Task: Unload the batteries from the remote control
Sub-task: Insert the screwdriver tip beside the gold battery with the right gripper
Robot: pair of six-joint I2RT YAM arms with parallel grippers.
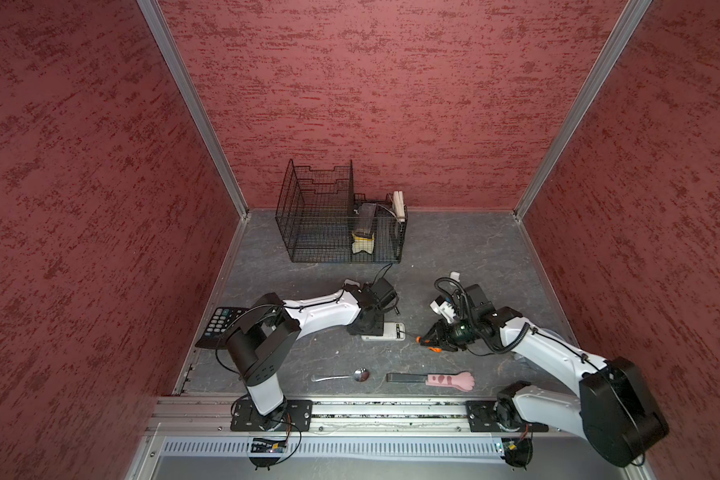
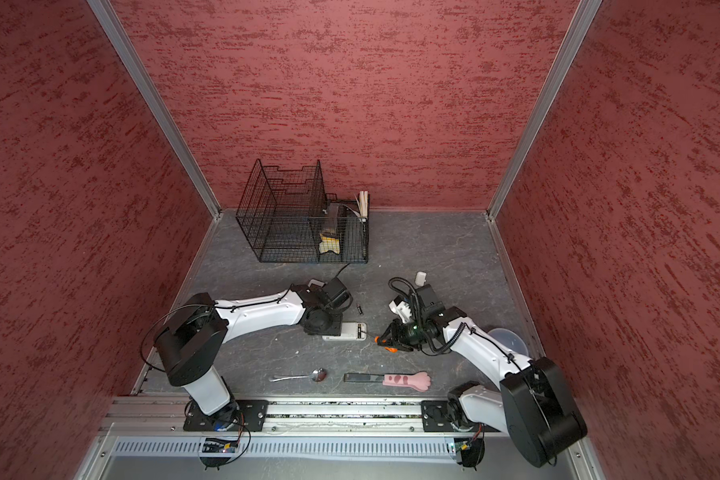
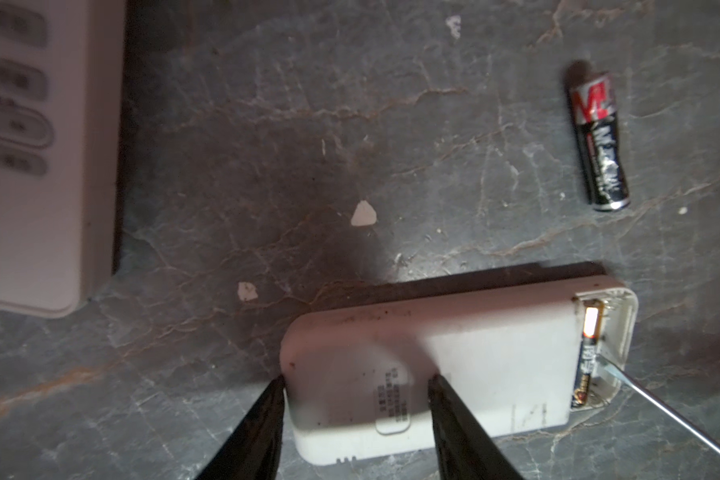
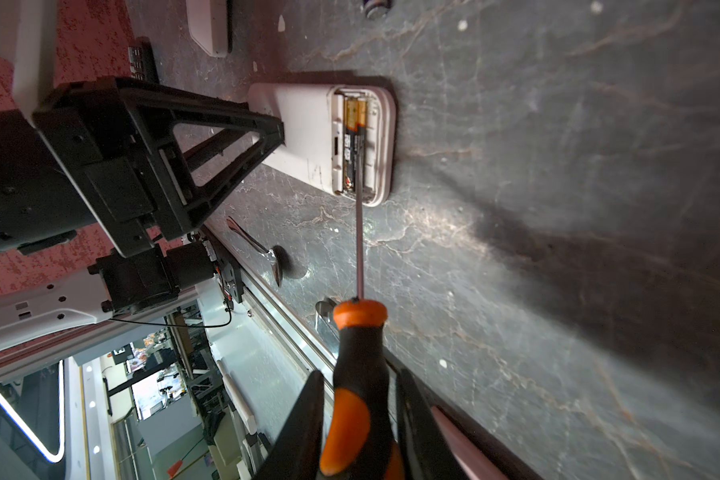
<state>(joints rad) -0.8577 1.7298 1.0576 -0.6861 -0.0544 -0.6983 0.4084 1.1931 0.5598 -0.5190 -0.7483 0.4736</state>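
The white remote control (image 3: 474, 365) lies back-up on the grey table, its battery bay open at one end. A black battery with a gold end (image 4: 352, 141) sits in the bay. Another battery (image 3: 598, 137) lies loose on the table beyond it, also visible in a top view (image 2: 360, 309). My left gripper (image 3: 357, 378) is open: one finger stands at the remote's closed end, the other rests on its back. My right gripper (image 4: 360, 374) is shut on the orange-and-black screwdriver (image 4: 358, 345), whose tip (image 4: 352, 191) reaches into the bay beside the battery.
A second white remote (image 3: 30, 166) lies just beyond the left gripper. A wire basket (image 1: 337, 224) stands at the back and a calculator (image 1: 221, 326) at the left edge. Near the front rail lie a spoon (image 1: 346, 376) and a pink paw-shaped tool (image 1: 433, 379).
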